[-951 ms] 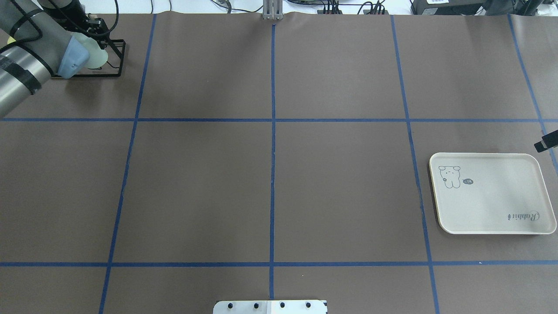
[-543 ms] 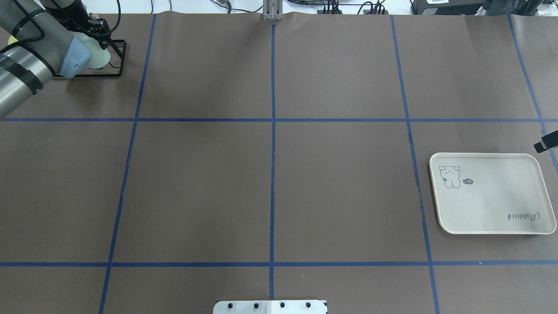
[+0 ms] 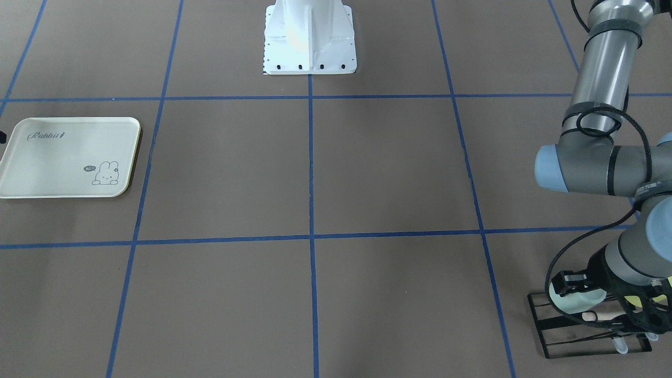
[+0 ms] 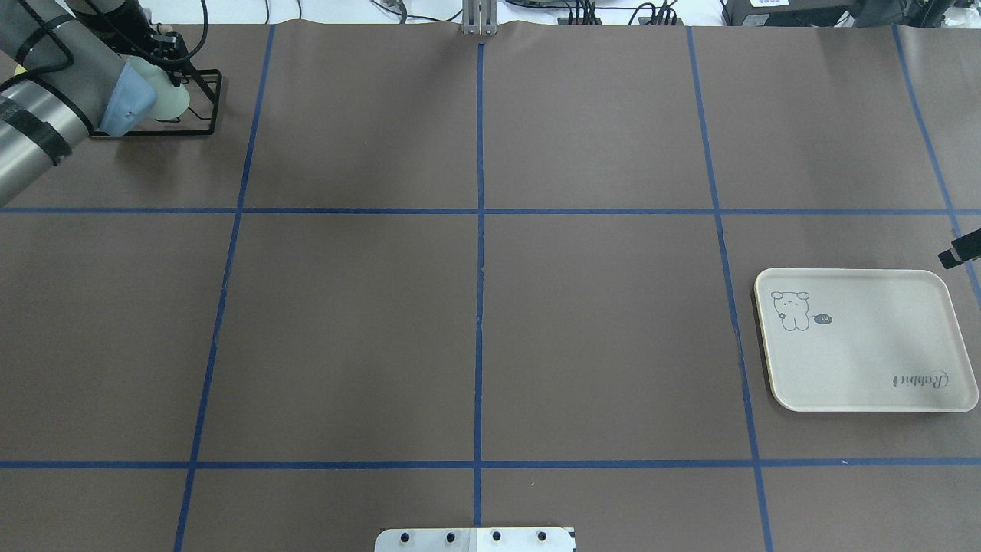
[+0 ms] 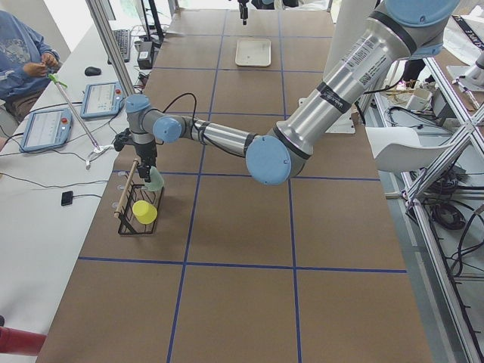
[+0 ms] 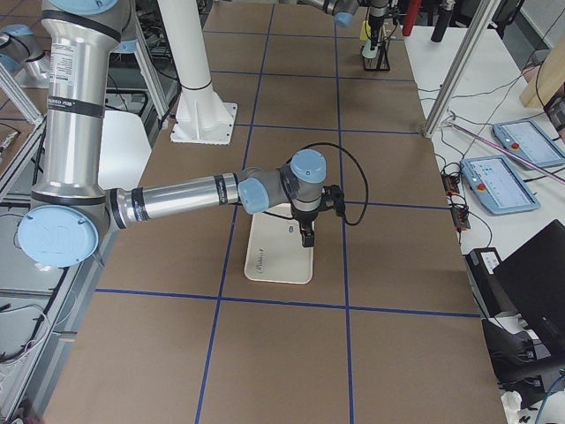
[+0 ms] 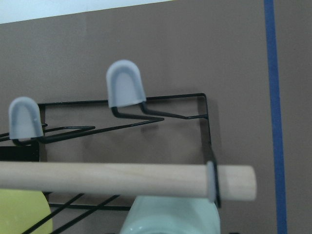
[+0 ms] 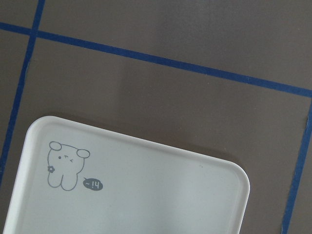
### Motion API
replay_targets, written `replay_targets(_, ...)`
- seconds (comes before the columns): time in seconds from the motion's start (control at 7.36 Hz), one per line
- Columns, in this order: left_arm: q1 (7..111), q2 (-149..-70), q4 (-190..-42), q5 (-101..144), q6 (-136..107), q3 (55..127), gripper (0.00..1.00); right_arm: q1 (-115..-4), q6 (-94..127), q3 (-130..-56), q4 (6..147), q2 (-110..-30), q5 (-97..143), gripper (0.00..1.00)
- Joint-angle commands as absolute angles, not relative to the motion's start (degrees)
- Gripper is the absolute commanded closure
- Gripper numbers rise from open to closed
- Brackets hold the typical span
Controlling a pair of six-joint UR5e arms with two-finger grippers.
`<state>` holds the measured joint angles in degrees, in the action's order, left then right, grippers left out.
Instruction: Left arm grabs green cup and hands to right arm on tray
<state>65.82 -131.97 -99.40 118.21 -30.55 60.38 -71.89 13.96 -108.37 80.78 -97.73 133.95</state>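
The green cup sits on the black wire rack at the table's far left corner; it also shows in the overhead view and the left wrist view. My left gripper is right at the cup, one finger against its side. The gripper is open. The cream tray lies empty at the right side. My right gripper hovers just beyond the tray's far right corner. I cannot tell its state.
A yellow-green cup sits on the same rack, beside the green one. A wooden dowel runs across the rack's top. Blue tape lines divide the brown table. The robot's white base stands at the near middle edge.
My left arm has barely moved at the rack. The green cup has barely moved. The right arm and the tray have not moved.
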Motion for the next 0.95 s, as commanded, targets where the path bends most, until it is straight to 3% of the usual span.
replay_targets(0.0,66.18,-131.66,-99.40,118.21,-30.32,60.29,0.21,-71.89,14.06,-108.46,80.77,-97.73,133.95,0.00)
replay_targets(0.14,66.18,-131.83,-99.40,118.21,-30.67,60.38,0.27,-71.89,14.06,-108.37,80.77,-97.73,134.03,0.00)
replay_targets(0.41,66.27,-132.10,-99.32,118.21,-31.29,60.90,0.85,-71.89,14.06,-108.37,80.77,-97.73,133.95,0.00)
replay_targets(0.54,66.36,-132.10,-98.79,118.30,-31.20,61.87,1.00,-71.81,14.06,-108.37,80.77,-97.73,133.95,0.00)
replay_targets(0.82,70.46,-131.66,-95.30,125.20,-31.11,67.99,1.00,-71.63,14.06,-108.37,80.77,-97.73,133.95,0.00)
